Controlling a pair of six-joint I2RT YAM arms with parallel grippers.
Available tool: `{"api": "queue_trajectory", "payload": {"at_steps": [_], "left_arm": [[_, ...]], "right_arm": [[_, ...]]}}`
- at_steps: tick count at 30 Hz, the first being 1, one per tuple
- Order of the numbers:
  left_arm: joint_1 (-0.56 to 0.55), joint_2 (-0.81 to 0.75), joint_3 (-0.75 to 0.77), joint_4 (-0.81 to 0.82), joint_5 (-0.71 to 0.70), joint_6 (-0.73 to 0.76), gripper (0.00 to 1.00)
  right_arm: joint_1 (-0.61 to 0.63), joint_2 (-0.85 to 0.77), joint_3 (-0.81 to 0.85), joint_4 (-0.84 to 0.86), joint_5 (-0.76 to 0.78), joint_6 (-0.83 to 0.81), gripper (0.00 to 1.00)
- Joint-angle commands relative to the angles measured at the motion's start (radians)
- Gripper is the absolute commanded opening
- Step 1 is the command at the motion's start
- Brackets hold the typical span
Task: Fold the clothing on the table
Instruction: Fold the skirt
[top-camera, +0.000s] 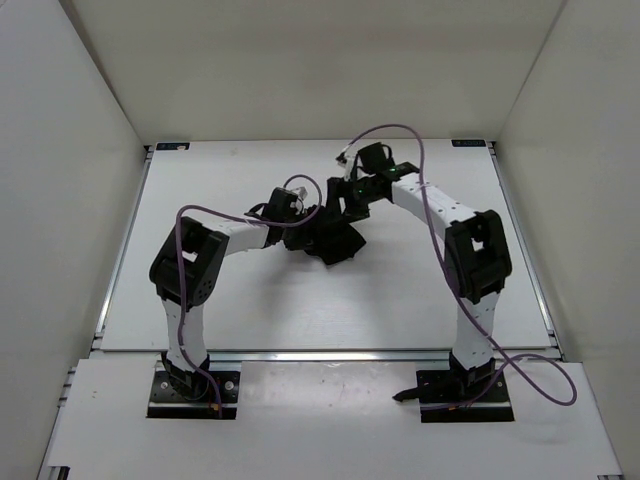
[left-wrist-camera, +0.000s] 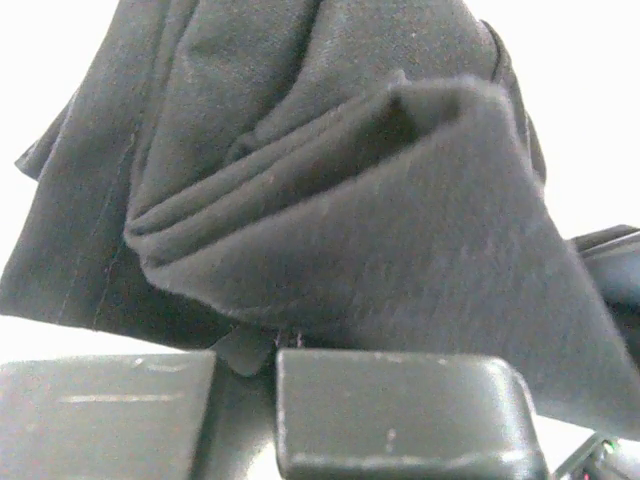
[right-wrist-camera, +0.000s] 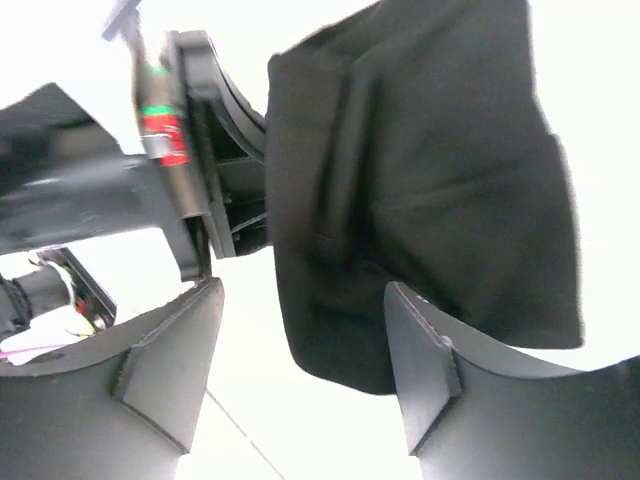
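The black clothing (top-camera: 336, 244) is bunched in a small folded bundle at the middle of the white table (top-camera: 260, 310). My left gripper (top-camera: 308, 224) is shut on the clothing (left-wrist-camera: 330, 200), pinching a lower edge between its fingers (left-wrist-camera: 400, 410), and layered folds fill the left wrist view. From the right, my right gripper (top-camera: 347, 200) meets the bundle. It stands open (right-wrist-camera: 300, 345), and the clothing (right-wrist-camera: 420, 170) is just beyond and between its spread fingers (right-wrist-camera: 425, 360), with no pad pressing on it. Whether the cloth's lowest tip touches the table I cannot tell.
Metal rails (top-camera: 124, 250) edge the table on the left and right. White walls (top-camera: 70, 150) close in on three sides. Purple cables (top-camera: 430, 200) loop along both arms. The left arm's wrist housing (right-wrist-camera: 170, 140) sits close to the right gripper.
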Motion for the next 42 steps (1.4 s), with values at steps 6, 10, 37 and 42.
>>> {"api": "queue_trajectory", "payload": {"at_steps": [6, 10, 37, 42], "left_arm": [[0.053, -0.193, -0.102, -0.112, 0.010, -0.006, 0.01], [0.038, -0.258, -0.143, -0.099, 0.006, -0.025, 0.01], [0.026, -0.442, -0.179, -0.065, -0.081, -0.088, 0.11], [-0.062, -0.276, -0.101, -0.068, -0.096, -0.067, 0.00]], "right_arm": [[-0.151, -0.316, -0.172, 0.190, -0.035, 0.039, 0.50], [-0.141, -0.323, -0.301, 0.215, 0.005, -0.004, 0.36], [-0.002, -0.197, -0.411, 0.383, -0.106, -0.010, 0.07], [-0.097, -0.191, -0.385, 0.334, -0.089, -0.032, 0.00]]}}
